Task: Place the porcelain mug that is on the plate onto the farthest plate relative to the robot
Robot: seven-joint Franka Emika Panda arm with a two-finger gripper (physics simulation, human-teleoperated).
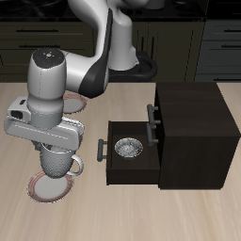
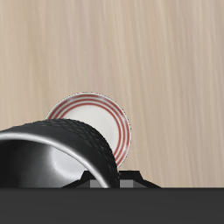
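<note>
The porcelain mug (image 1: 59, 164) hangs upright in my gripper (image 1: 54, 149), handle toward the cabinet, right over the farthest plate (image 1: 50, 187), a pink-rimmed saucer near the table's front edge. I cannot tell whether the mug's base touches the saucer. In the wrist view the mug's rim and dark inside (image 2: 54, 162) fill the space at my gripper (image 2: 109, 182), and the pink-rimmed saucer (image 2: 103, 121) lies just beyond it. The gripper is shut on the mug's rim. The grey-white plate is partly hidden behind my arm.
A dark cabinet (image 1: 193, 132) stands beside the mug, its drawer (image 1: 132, 169) pulled out toward it. A metallic patterned bowl (image 1: 127, 148) sits in the drawer. The drawer handle (image 1: 101, 151) is close to the mug's handle.
</note>
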